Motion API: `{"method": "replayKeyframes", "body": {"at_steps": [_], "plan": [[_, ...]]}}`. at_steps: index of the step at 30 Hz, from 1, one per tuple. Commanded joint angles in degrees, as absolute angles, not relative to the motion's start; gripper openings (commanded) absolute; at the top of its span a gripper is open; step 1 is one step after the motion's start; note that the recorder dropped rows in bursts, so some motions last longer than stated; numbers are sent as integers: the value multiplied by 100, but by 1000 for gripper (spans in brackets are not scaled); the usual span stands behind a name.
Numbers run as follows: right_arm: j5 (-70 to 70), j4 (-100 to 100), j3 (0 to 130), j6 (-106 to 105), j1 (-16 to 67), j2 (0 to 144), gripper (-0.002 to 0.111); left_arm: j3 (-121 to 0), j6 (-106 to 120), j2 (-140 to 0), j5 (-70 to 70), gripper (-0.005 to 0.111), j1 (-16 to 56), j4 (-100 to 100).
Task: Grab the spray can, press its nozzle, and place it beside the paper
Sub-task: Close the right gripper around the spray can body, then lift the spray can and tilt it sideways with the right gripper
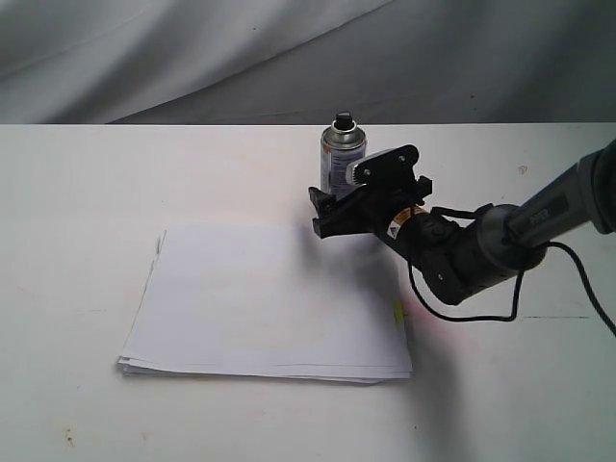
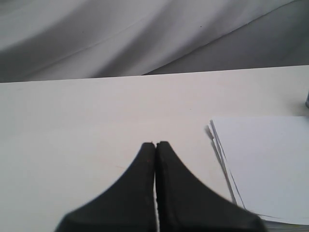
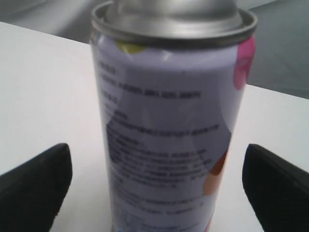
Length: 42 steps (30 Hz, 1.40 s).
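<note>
Right wrist view: cylindrical metal spray can (image 3: 169, 125) stands between spread right pincer (image 3: 155, 164); left pincer (image 2: 155, 145) closed.

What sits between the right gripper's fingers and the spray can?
Nothing: right wrist view shows bare table either side of the spray can, within the open right gripper.

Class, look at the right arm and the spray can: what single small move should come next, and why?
Probably close the right gripper on the spray can. Its jaws stand open on either side of the can's body with gaps showing, so nothing is gripped, and the can stands upright on the table, not yet lifted.
</note>
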<state>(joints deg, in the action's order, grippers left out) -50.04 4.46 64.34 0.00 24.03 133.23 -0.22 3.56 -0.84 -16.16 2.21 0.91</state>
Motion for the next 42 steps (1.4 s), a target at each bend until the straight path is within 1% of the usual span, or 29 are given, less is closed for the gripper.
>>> {"method": "replayKeyframes", "body": {"at_steps": [1,7,9,11,14,16,17,18,19,20,31,33,38,42], "plan": [[-4865,386,6613,0,2382,13353,87,0,342,-57,-1566,0,209,92],[-4865,386,6613,0,2341,13353,87,0,342,-57,-1566,0,209,92],[-4824,386,6613,0,2334,13353,84,0,342,-57,-1566,0,209,92],[-4812,386,6613,0,2334,13353,77,0,342,-57,-1566,0,209,92],[-4758,433,6613,0,2334,13353,60,0,342,-57,-1566,0,209,92],[-4435,474,6613,0,2334,13353,33,0,342,-57,-1566,0,209,92],[-4353,499,6613,0,2334,13353,23,0,342,-57,-1566,0,209,92],[-4266,499,6613,0,2334,13353,10,0,342,-57,-1566,0,209,92],[-4232,499,6613,0,2334,13340,4,0,342,-57,-1566,0,209,92],[-4172,499,6613,0,2334,13296,0,0,342,-57,-1566,0,209,92],[-1646,761,6613,0,2334,11624,0,0,342,-57,-1566,0,209,92],[-1005,955,6587,0,2356,11135,0,0,342,-57,-1566,0,209,92],[-713,1160,5776,0,2523,9813,0,0,342,-57,-1566,0,209,92],[334,1414,5511,0,2870,8853,0,0,342,-57,-1566,0,209,92]]}}
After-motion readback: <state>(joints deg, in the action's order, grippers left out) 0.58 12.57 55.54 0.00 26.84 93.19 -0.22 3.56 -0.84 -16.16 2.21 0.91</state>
